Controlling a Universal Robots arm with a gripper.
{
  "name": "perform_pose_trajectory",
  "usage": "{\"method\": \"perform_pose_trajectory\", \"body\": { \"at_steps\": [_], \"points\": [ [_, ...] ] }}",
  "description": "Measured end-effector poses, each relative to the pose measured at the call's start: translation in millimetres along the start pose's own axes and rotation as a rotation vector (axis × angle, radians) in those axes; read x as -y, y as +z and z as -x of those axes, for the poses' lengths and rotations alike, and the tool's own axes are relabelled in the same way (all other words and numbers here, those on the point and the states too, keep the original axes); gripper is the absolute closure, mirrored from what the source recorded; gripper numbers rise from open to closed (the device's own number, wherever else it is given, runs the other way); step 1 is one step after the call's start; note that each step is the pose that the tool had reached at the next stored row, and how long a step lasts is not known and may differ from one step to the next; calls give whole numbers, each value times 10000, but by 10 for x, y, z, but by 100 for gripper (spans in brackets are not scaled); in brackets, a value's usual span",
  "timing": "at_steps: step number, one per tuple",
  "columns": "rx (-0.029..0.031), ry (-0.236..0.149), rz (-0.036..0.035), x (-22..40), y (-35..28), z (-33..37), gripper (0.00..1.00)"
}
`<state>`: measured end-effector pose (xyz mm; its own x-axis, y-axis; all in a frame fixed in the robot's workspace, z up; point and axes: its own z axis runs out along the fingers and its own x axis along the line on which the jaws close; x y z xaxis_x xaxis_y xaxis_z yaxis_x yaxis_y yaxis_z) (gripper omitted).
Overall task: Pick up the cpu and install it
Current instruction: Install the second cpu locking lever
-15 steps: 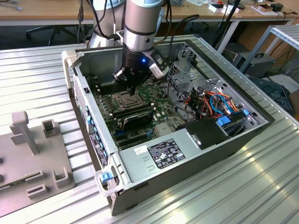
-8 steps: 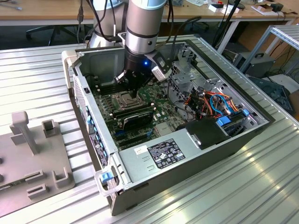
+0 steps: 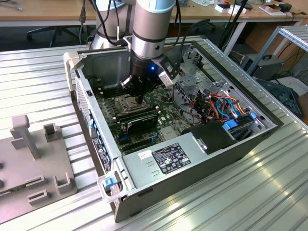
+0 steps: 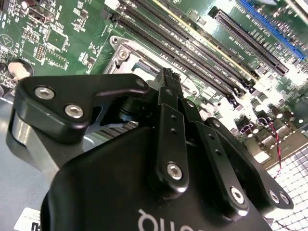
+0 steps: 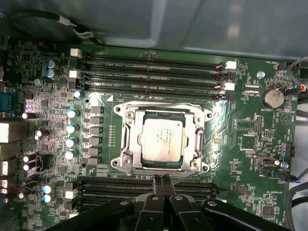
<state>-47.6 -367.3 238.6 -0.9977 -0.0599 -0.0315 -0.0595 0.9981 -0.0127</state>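
Already the cpu [image 5: 162, 139] sits in its socket [image 5: 126, 115] on the motherboard; the gripper [image 5: 161, 182] (fingers together, empty) hovers just beside, and dropping could bend pins

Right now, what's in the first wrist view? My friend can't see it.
A silver cpu sits in its metal socket frame on a green motherboard, with long black memory slots beside it. The black gripper, fingers together, holds nothing.
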Motion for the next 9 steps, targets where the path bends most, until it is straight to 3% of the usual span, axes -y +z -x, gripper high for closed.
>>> {"method": "perform_pose_trajectory", "body": {
  "at_steps": [9],
  "points": [
    [54, -1, -4, 0, -2, -61, 89]
  ]
}}
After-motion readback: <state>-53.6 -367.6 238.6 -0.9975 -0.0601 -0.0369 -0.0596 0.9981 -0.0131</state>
